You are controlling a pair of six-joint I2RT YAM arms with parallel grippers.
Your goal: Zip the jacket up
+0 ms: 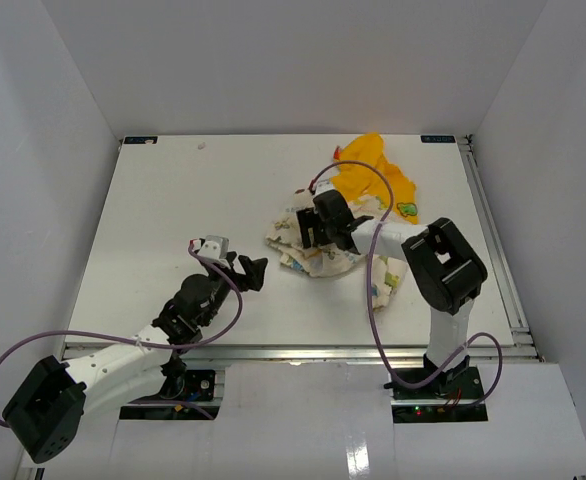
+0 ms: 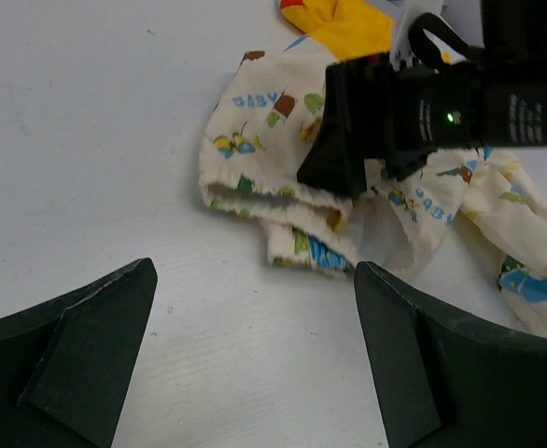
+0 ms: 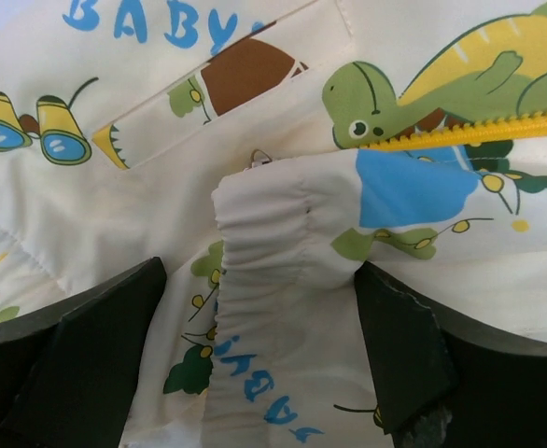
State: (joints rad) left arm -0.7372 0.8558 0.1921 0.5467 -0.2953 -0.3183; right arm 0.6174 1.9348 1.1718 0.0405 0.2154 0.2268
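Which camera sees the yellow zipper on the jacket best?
The right wrist view: the zipper shows its yellow teeth close up on the jacket. The top view shows the jacket small and bunched, no zipper. The left wrist view shows only cream and yellow cloth.

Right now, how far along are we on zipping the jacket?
Nothing looks zipped: the jacket lies crumpled, yellow hood at the far side. In hand: the right gripper is open over the fabric, a gathered edge between its fingers, yellow zipper teeth just beyond. The left gripper is open and empty over the table. Left: flatten, join the zipper, pull it up.
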